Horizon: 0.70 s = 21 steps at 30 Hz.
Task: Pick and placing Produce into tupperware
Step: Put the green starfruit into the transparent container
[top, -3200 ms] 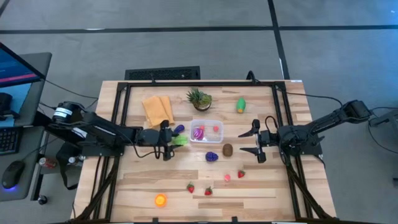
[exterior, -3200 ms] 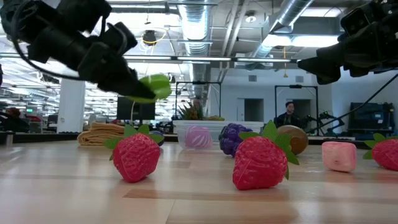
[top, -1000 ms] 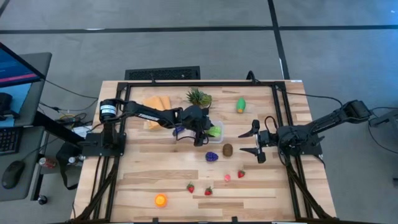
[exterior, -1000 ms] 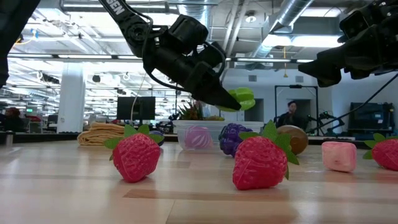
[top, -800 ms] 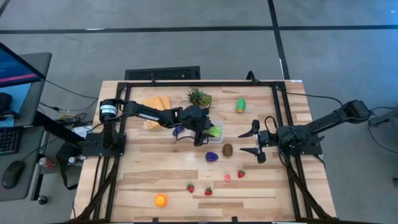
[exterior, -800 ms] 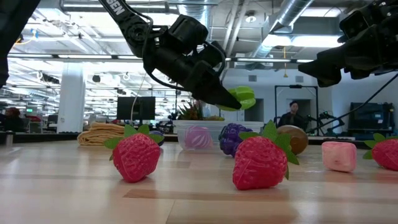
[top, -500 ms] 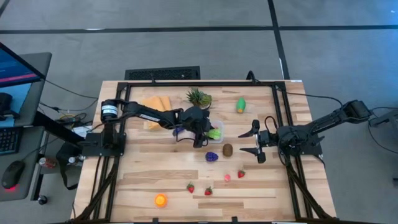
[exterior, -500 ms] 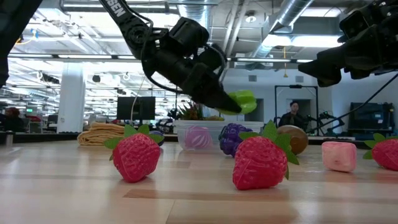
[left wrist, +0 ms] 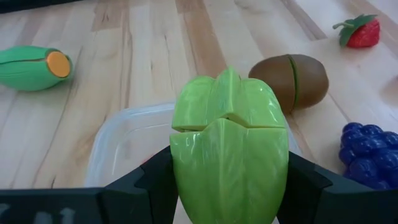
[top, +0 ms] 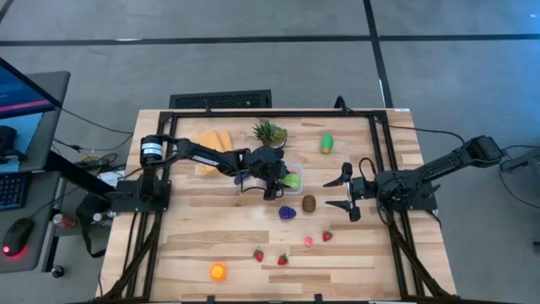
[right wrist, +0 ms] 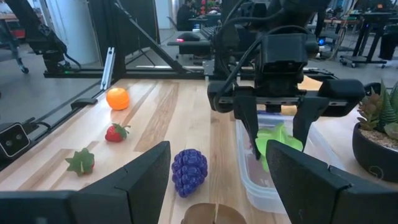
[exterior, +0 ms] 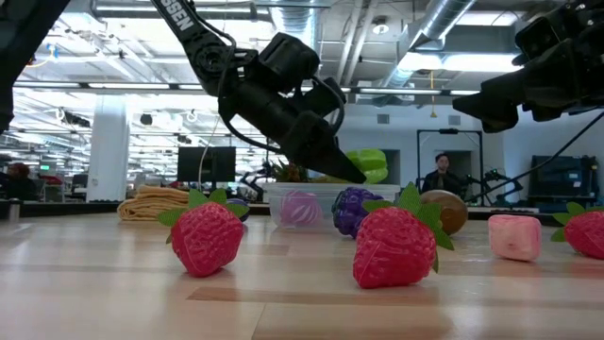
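Left gripper point(top: 285, 180) holds the green fruit point(left wrist: 229, 149) just above the tub point(left wrist: 124, 138).

Its jaws are clamped on the fruit, directly over the clear tub's open top near the table's middle. To do this well, it should probably lower until the fruit sits inside the walls, then release, avoiding the rim. The right gripper point(top: 347, 193) waits beside the kiwi point(top: 309, 203), jaws spread and empty. No readable brand or label shows on the produce or the tub.

Even overhead light keeps the pale wooden slatted table point(top: 211, 245) bright, with soft, short shadows. In the low view, the nearest red toy strawberries point(exterior: 206, 236) look slightly soft, perhaps out of focus, and ceiling lamps glare behind.
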Tool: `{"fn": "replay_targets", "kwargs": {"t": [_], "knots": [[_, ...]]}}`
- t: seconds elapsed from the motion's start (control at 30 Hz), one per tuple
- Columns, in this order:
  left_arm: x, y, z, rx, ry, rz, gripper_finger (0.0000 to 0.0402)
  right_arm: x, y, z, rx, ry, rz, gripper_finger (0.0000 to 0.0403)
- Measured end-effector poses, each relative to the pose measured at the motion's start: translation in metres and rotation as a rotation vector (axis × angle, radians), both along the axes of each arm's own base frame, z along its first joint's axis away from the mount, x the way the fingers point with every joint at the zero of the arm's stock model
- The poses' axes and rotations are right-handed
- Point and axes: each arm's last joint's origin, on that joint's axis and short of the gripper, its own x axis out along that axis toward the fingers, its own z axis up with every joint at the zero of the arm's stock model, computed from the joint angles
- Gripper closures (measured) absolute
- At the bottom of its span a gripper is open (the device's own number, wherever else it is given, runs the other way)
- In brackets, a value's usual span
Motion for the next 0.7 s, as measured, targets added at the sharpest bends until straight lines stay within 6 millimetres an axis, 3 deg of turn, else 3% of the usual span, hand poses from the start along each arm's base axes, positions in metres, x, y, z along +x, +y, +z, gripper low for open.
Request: {"fn": "replay_targets", "kwargs": {"t": [0.7], "knots": [[-0.0002,0.0005,-0.0003,0.002,0.004,0.021,0.0209,0.0,0.0,0.0001,0.0,0.0,0.0,0.0143]]}}
